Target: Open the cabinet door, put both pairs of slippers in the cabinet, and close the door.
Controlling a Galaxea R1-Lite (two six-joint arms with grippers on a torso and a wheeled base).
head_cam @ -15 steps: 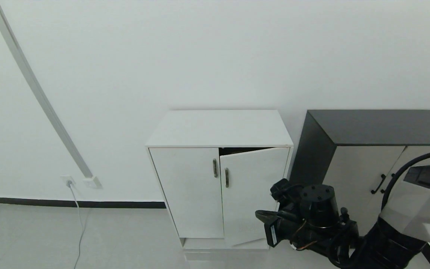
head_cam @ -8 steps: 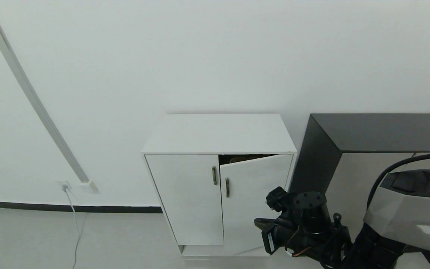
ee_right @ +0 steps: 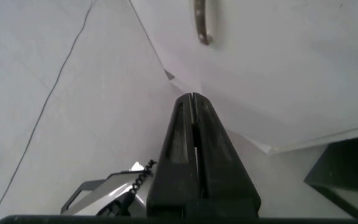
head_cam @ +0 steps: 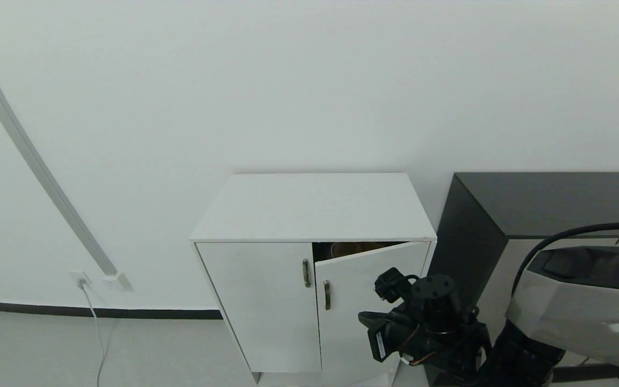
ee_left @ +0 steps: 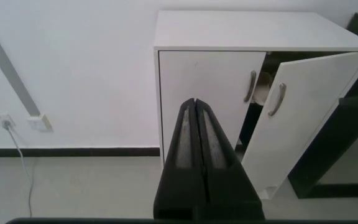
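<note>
Left fingers, right fingers clenched empty, cabinet door wider ajar than before

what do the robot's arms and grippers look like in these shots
The left gripper and right gripper are black wedges, each of two long tapering fingers with greyish strips along them. The right arm has a black wrist with a round bolted cap, a white label, thin orange wires and a black cable arching over a glossy grey shell.

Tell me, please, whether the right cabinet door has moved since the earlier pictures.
Yes, apparently: the right door has swung outward, its gap below the cabinet top wider.
</note>
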